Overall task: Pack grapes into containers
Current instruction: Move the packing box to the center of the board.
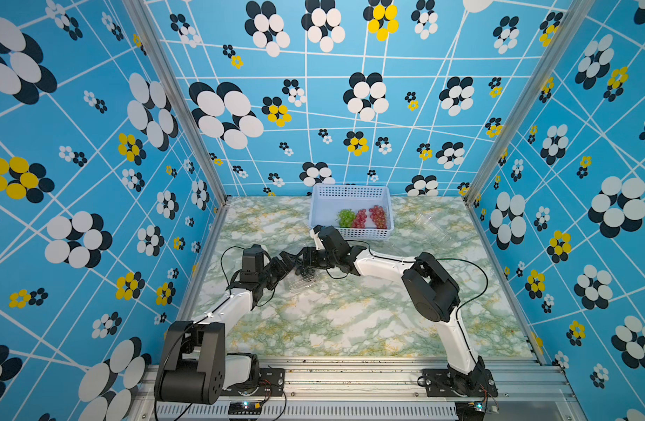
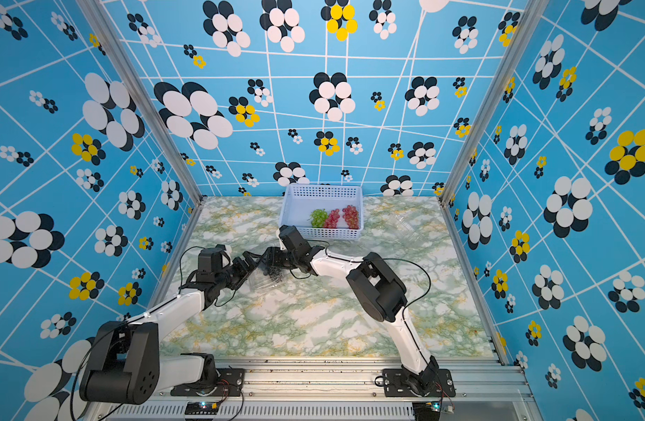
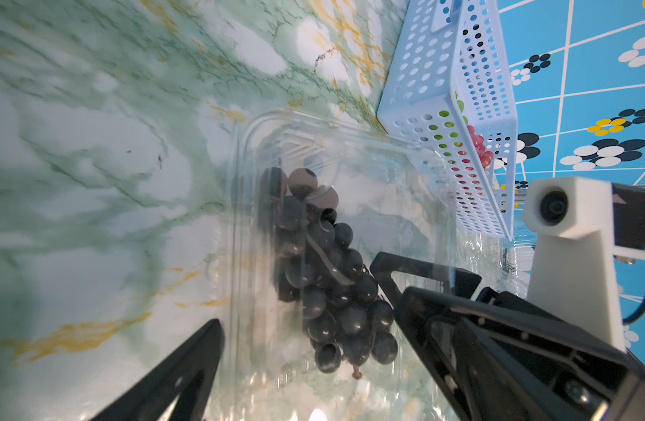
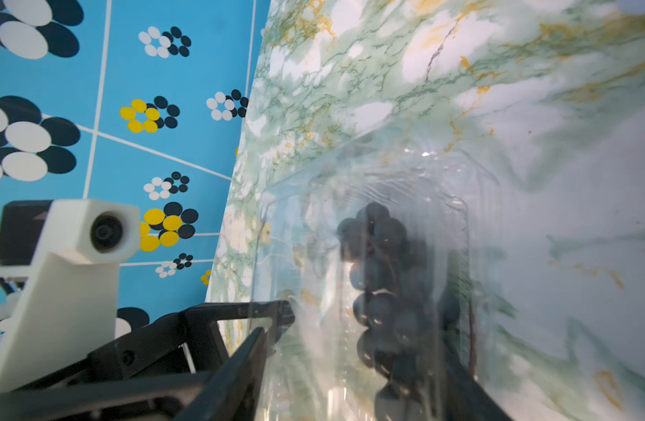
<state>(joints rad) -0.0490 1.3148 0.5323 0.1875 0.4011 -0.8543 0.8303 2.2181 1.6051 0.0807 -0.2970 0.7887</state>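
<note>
left gripper point(image 1: 288, 263): spread wide, fingers flanking clear clamshell container point(image 3: 240, 218)
right gripper point(image 1: 303, 259): jaws part-spread either side of dark grape bunch point(image 3: 328, 291); grasp can't tell
dark grape bunch: in the container, marble table point(image 1: 350, 320) left-centre
green bunch point(image 1: 345, 217), red bunches point(image 1: 360, 218): in blue basket point(image 1: 350, 189), far edge

Blue walls point(image 1: 313, 120) w/ blk/wht/yellow flower print, green-marble tabletop point(image 1: 350, 320), alu frame posts point(image 1: 174, 94), bright even light

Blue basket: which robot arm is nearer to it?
Right. In a top view the wrist of the right arm sits just off the front corner of the blue basket; the left arm stops farther forward, across the clear container holding dark grapes.
</note>
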